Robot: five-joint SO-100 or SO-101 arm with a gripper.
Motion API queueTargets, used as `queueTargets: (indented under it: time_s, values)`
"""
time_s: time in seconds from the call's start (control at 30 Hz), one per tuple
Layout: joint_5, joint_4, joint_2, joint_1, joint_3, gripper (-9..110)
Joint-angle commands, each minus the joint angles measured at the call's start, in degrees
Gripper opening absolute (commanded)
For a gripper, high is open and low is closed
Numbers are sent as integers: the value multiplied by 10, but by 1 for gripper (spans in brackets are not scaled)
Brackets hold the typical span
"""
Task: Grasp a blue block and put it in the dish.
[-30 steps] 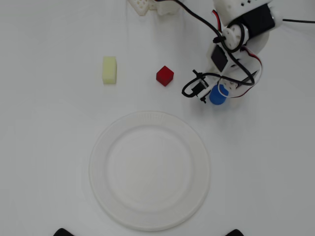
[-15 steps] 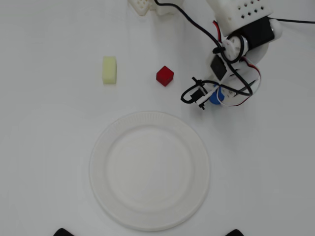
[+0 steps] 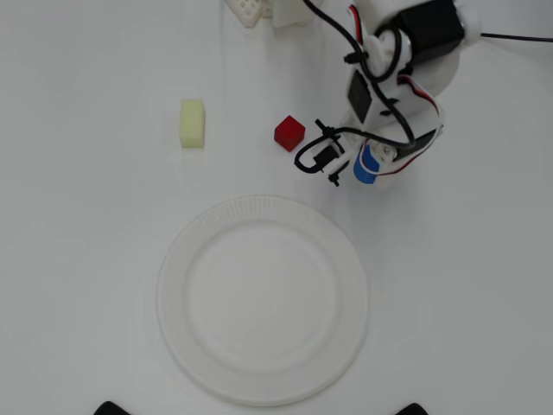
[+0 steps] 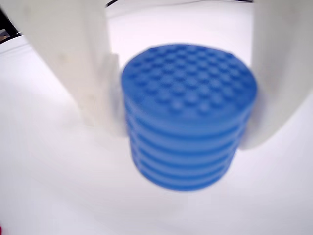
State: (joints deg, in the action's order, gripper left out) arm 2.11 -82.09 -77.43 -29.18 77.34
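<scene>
The gripper [image 4: 188, 112] is closed on the block [image 4: 188, 117], just right of the red cube [image 3: 289, 132] and beyond the dish [image 3: 177, 324]; with only flat fingers [image 4: 73, 58] on its ridged round sides, it could slip during the carry.

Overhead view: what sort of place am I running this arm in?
Probably a hobby or lab tabletop set up for pick-and-place practice: a plain white table, a paper-style dish, and toy pieces, namely a red cube, a pale yellow block, and the blue block between the gripper fingers.
</scene>
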Motion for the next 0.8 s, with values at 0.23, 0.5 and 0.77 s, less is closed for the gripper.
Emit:
queueTargets:
  time_s: [0.23, 0.5, 0.77]
  values:
    - [119, 182, -207, 162, 50, 0]
    - [163, 338, -149, 232, 64, 0]
    - [138, 369, -58, 244, 64, 0]
